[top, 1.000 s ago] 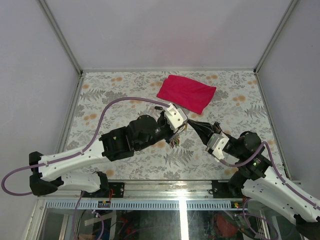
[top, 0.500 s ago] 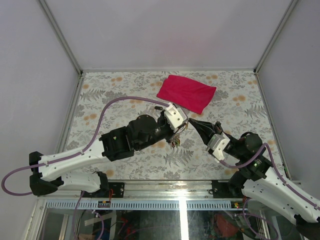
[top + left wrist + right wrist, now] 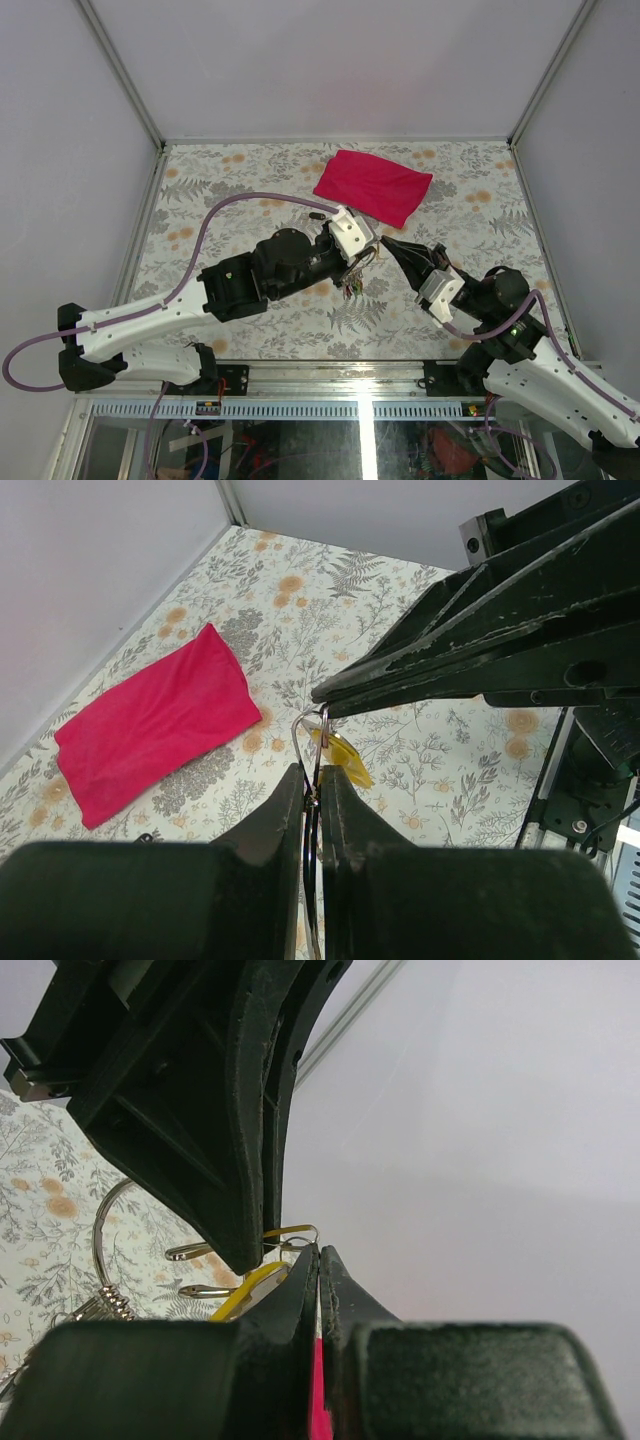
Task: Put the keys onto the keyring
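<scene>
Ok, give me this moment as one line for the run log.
left fingers: shut on keyring | right fingers: shut, tips at keyring beside yellow key | key threaded: cannot tell

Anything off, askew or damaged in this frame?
Nothing damaged or spilled. The left gripper pinches the keyring, and the right gripper, tips shut, meets it by the yellow key. The magenta cloth lies slightly skewed, away from the work.

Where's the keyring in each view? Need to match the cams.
Top external: keyring at centre, just below the left hand.
Left wrist: centre, just above the left hand.
Right wrist: left side, mid-height.
Shared landmark: the floral table.
</scene>
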Robot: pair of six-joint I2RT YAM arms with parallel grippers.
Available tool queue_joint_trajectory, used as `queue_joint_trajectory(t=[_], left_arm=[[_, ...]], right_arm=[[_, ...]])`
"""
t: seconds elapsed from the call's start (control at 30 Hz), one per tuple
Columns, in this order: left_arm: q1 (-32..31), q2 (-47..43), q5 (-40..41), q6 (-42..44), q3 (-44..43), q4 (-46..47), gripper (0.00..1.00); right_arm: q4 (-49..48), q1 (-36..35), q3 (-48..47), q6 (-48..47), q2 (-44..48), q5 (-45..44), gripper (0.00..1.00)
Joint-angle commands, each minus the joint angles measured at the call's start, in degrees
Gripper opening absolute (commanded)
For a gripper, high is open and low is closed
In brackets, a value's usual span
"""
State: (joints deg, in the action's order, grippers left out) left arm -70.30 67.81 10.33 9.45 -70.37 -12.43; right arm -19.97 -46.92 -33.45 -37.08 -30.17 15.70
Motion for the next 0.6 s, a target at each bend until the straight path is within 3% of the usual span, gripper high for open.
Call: queue_joint_trajectory(t=[0.0, 0.33, 0.57], left_arm=[[-1.6, -0.4, -10.2, -1.1, -0.5, -3.7, 0.00], [-1.5, -1.3, -14.3, -3.5, 0.7, -0.3, 0.00], [-1.5, -2.0, -12.7, -3.4, 1.3, -0.8, 0.00]], right_arm=[[-7.5, 0.9, -3.0, -2.9, 0.6, -10.3, 0.00], [-7.5, 0.9, -0.7, -4.1, 0.3, -2.6, 0.00], [-4.2, 0.9, -2.4, -3.8, 1.0, -0.8, 0.00]])
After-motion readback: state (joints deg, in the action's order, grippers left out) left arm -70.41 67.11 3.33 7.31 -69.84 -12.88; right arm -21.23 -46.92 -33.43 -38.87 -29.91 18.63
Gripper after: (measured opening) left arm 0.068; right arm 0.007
